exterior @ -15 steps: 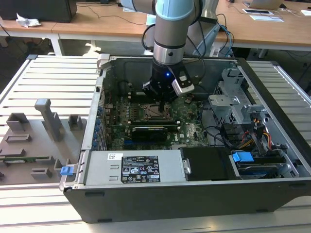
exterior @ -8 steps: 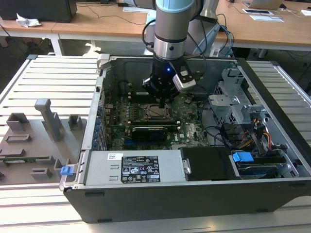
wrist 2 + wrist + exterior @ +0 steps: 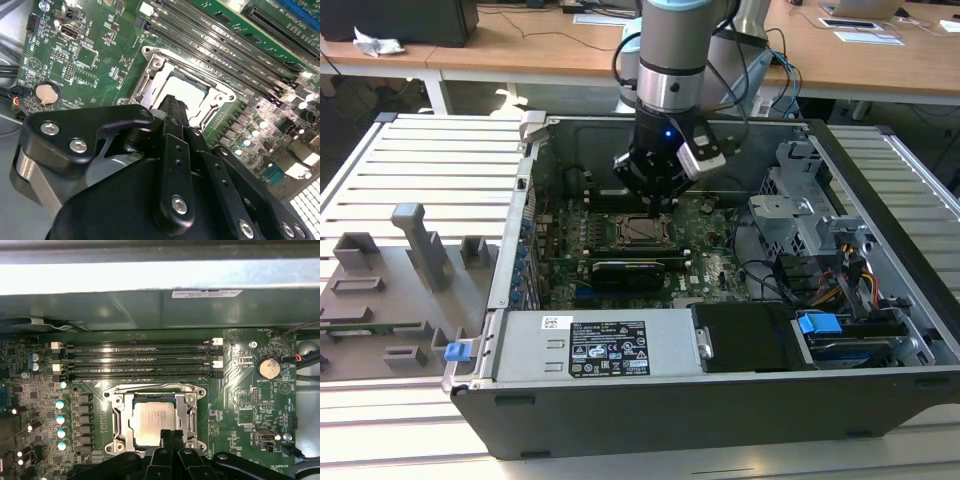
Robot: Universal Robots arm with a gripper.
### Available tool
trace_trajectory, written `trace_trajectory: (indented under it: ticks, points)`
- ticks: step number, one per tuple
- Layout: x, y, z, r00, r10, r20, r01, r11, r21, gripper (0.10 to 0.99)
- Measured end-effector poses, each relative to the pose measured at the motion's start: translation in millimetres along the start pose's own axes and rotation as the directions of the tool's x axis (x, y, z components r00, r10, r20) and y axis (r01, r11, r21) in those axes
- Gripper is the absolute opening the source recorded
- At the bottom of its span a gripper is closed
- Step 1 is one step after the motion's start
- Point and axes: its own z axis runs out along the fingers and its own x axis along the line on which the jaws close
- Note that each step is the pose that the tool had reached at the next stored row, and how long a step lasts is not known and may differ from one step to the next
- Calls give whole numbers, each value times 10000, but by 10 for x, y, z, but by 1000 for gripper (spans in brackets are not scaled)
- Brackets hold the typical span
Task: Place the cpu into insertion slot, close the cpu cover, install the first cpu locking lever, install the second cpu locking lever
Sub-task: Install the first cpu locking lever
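Observation:
The cpu [image 3: 150, 419], a pale silver square, lies in the insertion slot [image 3: 116, 445] in the middle of the green motherboard [image 3: 240, 415]. The cpu cover [image 3: 119, 415], a silvery frame, lies flat over it, with the chip's top showing through its opening. A thin wire lever [image 3: 150, 386] runs along the socket edge beside the memory slots. My gripper [image 3: 170, 436] is shut with nothing between its fingers, its tips in the air above the cpu. The second wrist view shows the gripper [image 3: 172, 104] above the cpu [image 3: 192, 89] and cover [image 3: 150, 82]. In the exterior view, the gripper [image 3: 657, 205] hangs over the cpu [image 3: 642, 230].
Long black memory slots [image 3: 137, 360] and the case wall [image 3: 150, 310] lie beyond the socket. A coin battery [image 3: 268, 367] sits to one side. A black card [image 3: 628, 272], the power supply [image 3: 600, 350] and a drive cage [image 3: 800, 215] crowd the case. Grey fixtures [image 3: 390, 290] stand outside, on the exterior view's left.

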Motion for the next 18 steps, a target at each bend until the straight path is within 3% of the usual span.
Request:
trace_trajectory:
  ticks: [6,7,9,13,18]
  points:
    - [0,-3,-86,10000,0,5,0,9999,161,106]
    - [0,-6,-135,10000,0,8,0,9997,236,106]
    - [0,-8,-186,10000,0,9,0,9996,289,106]
    - [0,-16,-388,10000,0,15,-1,9989,459,106]
    - [0,-16,-398,10000,0,16,-1,9988,489,106]
